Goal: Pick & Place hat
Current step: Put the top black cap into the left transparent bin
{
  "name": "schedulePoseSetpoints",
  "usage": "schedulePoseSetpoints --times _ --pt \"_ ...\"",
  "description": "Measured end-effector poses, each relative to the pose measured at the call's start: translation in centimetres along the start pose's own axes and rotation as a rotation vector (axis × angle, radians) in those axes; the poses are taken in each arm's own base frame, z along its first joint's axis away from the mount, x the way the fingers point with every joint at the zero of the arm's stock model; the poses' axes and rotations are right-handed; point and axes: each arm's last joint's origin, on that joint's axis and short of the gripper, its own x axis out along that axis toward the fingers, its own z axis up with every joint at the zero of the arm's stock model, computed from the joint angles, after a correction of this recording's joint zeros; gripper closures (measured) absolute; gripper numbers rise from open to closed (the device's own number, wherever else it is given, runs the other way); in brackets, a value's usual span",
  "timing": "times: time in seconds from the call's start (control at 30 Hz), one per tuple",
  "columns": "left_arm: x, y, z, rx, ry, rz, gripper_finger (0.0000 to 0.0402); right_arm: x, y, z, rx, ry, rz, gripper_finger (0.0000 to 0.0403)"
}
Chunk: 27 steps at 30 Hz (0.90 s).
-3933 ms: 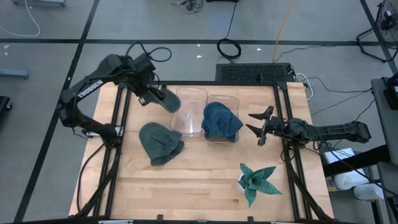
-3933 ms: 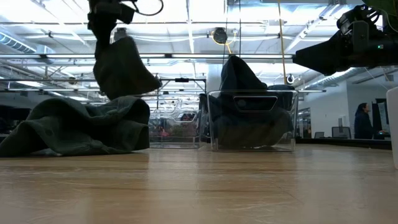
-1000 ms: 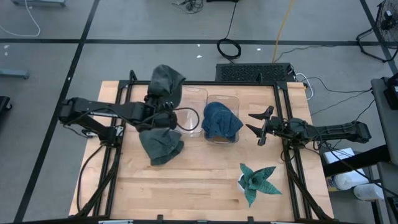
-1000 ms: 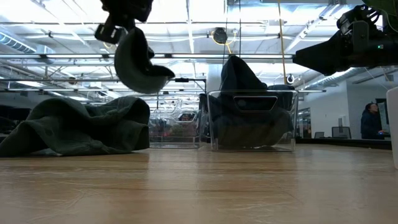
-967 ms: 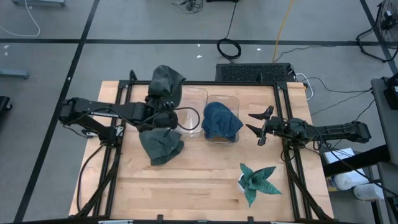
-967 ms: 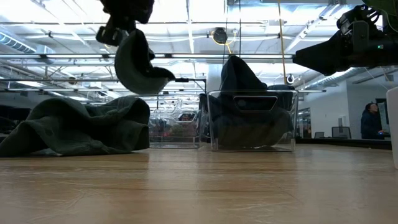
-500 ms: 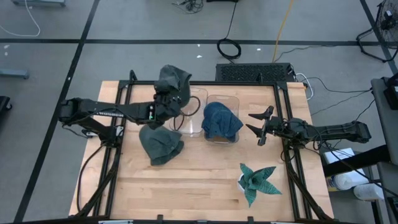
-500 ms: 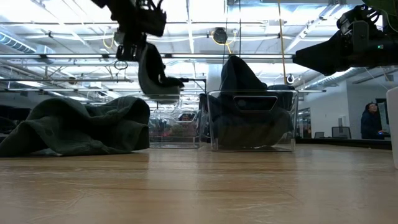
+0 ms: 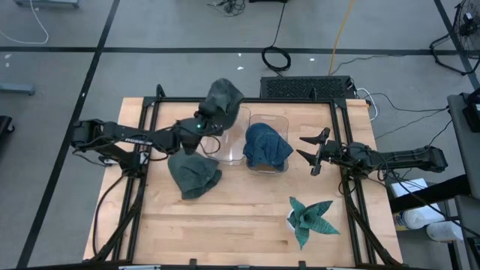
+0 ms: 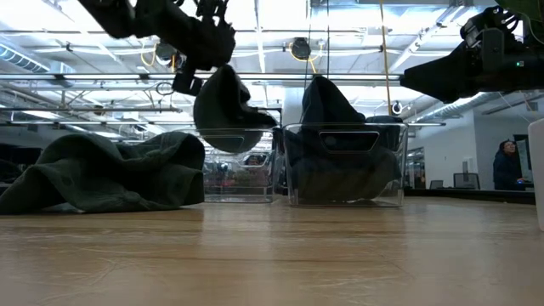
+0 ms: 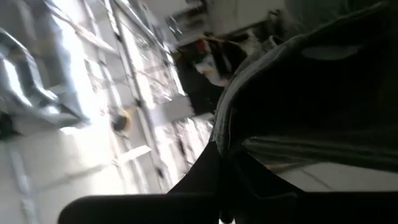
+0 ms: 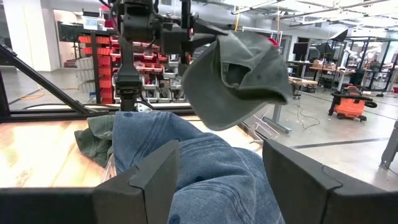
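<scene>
While the left gripper (image 9: 201,124) reached across the table's far side, its fingers were clamped on a dark green cap (image 9: 223,99), and what a grip that was! The cap (image 10: 226,110) hung just off the gripper, clear of the table (image 9: 247,214), over the empty clear bin (image 9: 232,139). In the right wrist view it dangled open side toward the camera (image 12: 239,71). Just beside that bin stood a second clear bin (image 10: 344,166) stuffed with a blue denim hat (image 9: 264,145). Another green hat (image 9: 193,172) lay crumpled on the wood, near the empty bin. Well apart on the other side, the right gripper (image 9: 313,151) waited with fingers spread wide, a green leafy plant (image 9: 310,217) near it
</scene>
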Motion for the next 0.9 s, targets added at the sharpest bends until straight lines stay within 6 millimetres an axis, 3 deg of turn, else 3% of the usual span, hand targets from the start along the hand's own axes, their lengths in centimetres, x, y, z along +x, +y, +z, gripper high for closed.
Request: schedulePoseSetpoints --times 0.3,0.43,0.5,0.77,0.9 --pt "0.1 -0.5 -1.9 0.116 -0.059 0.287 0.0393 0.0 0.0 0.0 0.0 0.001 0.0 0.0181" --pt "0.3 -1.8 -2.1 0.404 -0.112 0.361 0.0393 0.0 0.0 0.0 0.0 0.002 0.0 0.0181" --pt "0.5 -1.5 -2.3 0.411 -0.083 0.393 0.0393 0.0 0.0 -0.1 -0.002 0.006 0.0 0.0181" --pt "0.4 -1.8 -2.2 0.415 -0.06 0.36 0.0393 0.0 0.0 0.0 -0.001 0.004 0.0 0.0181" --pt "-0.2 -3.7 -2.0 0.502 -0.071 0.301 0.0393 0.0 0.0 0.0 -0.001 0.003 0.001 0.0181"
